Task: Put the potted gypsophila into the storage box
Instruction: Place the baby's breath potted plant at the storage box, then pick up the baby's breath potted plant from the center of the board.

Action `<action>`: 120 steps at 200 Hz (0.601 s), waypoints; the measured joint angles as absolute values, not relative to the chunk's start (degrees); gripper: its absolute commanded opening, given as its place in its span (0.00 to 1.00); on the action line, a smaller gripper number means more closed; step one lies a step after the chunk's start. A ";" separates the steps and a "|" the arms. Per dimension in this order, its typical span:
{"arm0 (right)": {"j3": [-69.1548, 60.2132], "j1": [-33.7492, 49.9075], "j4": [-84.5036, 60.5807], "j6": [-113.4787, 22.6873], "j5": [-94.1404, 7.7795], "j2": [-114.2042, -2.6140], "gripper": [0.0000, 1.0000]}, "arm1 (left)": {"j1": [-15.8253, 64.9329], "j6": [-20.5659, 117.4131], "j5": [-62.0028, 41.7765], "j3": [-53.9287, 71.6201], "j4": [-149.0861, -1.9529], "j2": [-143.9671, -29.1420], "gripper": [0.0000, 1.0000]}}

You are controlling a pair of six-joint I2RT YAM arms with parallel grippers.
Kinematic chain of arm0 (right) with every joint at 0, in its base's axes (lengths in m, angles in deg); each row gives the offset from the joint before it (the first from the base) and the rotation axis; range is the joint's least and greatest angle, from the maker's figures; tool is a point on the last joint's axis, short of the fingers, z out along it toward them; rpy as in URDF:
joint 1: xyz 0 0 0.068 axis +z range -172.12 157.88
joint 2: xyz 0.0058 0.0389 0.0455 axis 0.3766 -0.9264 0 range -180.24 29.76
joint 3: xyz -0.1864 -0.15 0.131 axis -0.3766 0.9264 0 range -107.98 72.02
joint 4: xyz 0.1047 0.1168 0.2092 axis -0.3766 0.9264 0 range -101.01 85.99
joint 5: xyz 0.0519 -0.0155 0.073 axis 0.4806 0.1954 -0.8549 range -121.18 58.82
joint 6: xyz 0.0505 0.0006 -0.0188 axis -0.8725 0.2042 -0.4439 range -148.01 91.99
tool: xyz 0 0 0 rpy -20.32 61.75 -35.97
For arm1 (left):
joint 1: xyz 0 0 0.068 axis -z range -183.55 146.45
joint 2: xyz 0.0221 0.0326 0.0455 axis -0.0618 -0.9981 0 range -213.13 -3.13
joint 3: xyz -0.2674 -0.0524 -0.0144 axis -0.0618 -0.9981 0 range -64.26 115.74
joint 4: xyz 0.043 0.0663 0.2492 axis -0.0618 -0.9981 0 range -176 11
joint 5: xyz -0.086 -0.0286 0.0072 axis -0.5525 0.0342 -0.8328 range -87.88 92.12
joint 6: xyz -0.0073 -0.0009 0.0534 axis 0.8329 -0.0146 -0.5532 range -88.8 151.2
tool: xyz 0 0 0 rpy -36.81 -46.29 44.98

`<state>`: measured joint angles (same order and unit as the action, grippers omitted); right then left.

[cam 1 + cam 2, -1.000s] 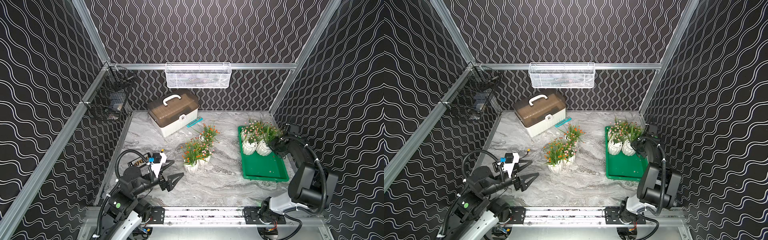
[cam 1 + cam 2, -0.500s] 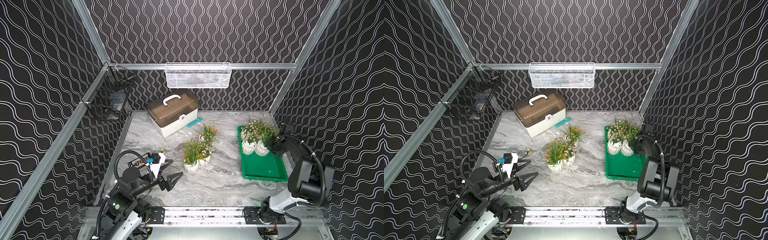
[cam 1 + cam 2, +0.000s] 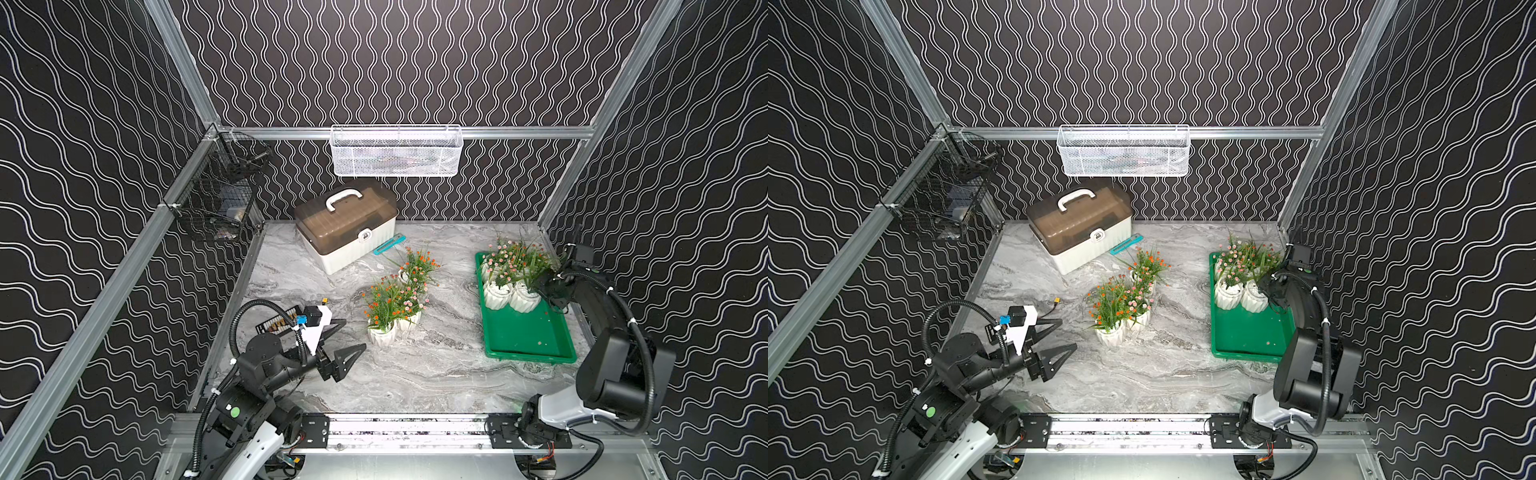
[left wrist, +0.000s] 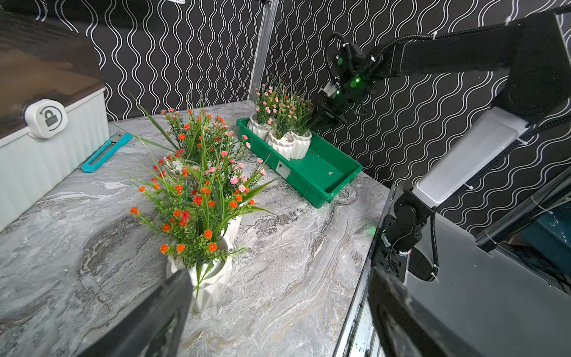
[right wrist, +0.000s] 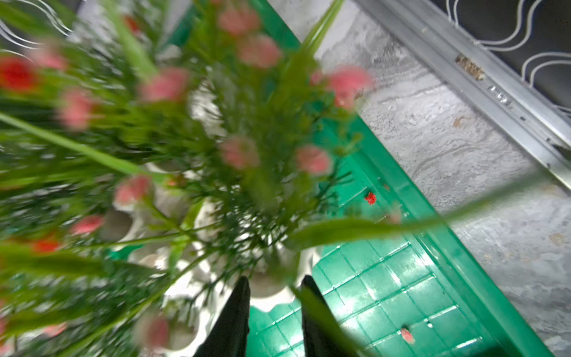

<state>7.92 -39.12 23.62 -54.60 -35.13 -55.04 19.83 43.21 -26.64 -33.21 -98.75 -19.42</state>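
The flower pot [image 3: 524, 298] I brought over stands upright on the floor of the green tray [image 3: 530, 334], at its far end, pressed against its neighbour. What changed in the last second is the right gripper [image 5: 275, 281]. It was clamped shut, and now its jaws have parted a little. Through the gap, in the right wrist view, I see the pot's rim and bare tray floor, so I read it as let go. The tips are low among the stems, and the pot has not shifted. I'd call this drop done. The next move is to lift clear without snagging leaves and tipping it.

Count: three pots [image 4: 281, 143] are in the tray, bunched at the far end, with the near half of the floor bare. Three more pots [image 3: 381, 334] stand on the table [image 3: 415, 374], two side by side and one just behind. All are upright and well apart from the tray. That makes six, so I judge the job half done.

The left gripper [image 3: 355, 333] hangs over the table's front, jaws spread wide and empty, unmoved, pointing toward the nearest pot.

Further out there is one white case [image 3: 357, 220] with a brown lid and one teal box cutter [image 3: 389, 244] beside it. One white mesh basket [image 3: 395, 158] hangs on the back rail, and one black wire basket [image 3: 216, 199] on the left wall.
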 measured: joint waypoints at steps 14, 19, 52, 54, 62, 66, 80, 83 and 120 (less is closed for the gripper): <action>8.27 -39.12 23.84 -55.08 -35.50 -51.93 0.33 | 19.83 43.21 -26.64 -33.17 -98.86 -19.46 0.92; 8.60 -39.12 23.93 -55.37 -35.67 -50.56 0.33 | 19.83 43.21 -26.64 -33.15 -98.97 -19.46 0.92; 11.42 -39.09 25.94 -56.13 -36.81 -40.81 0.33 | 19.83 43.24 -26.22 -33.15 -99.49 -19.07 0.92; 11.53 -39.09 26.05 -56.17 -36.88 -40.29 0.33 | 19.83 43.24 -26.16 -33.12 -99.51 -19.05 0.92; 11.79 -39.09 26.49 -56.30 -37.31 -38.38 0.33 | 19.83 43.24 -26.02 -33.10 -99.54 -19.05 0.92; 11.92 -39.09 26.68 -56.48 -37.75 -37.33 0.33 | 19.83 43.24 -25.81 -33.10 -99.56 -19.05 0.92; 12.23 -39.03 27.53 -56.72 -39.65 -34.32 0.33 | 19.83 43.26 -24.76 -32.91 -99.65 -19.35 0.92; 12.27 -38.99 27.75 -56.74 -40.11 -33.77 0.33 | 19.83 43.28 -24.65 -32.84 -99.67 -19.49 0.92; 12.93 -35.95 28.61 -56.70 -49.73 -29.29 0.32 | 19.83 43.63 -22.99 -31.66 -100.17 -22.06 0.92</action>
<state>12.93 -35.95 28.61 -56.70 -49.73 -29.29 19.83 43.63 -22.99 -31.66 -100.17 -22.06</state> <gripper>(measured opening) 0.321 0.920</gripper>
